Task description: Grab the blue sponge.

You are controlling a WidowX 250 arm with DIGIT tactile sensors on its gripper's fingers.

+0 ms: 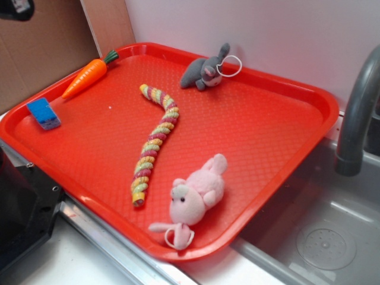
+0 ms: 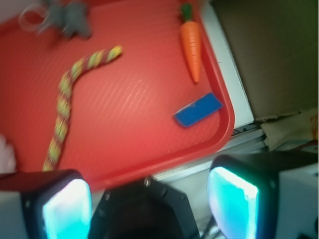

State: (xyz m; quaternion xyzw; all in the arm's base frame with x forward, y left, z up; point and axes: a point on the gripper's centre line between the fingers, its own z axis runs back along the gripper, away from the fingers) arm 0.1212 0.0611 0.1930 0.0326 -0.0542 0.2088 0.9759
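The blue sponge is a small bright blue block with a paler side. It lies flat in the left corner of the red tray, just in front of the toy carrot's tip. In the wrist view the sponge sits near the tray's right rim, well ahead of my gripper. The two fingers stand wide apart with glowing cyan pads and nothing between them. The gripper hovers over the black base outside the tray's near edge, apart from the sponge.
An orange carrot lies beside the sponge. A striped rope toy crosses the tray's middle, with a grey plush at the back and a pink plush in front. A grey faucet and sink are at right, cardboard at left.
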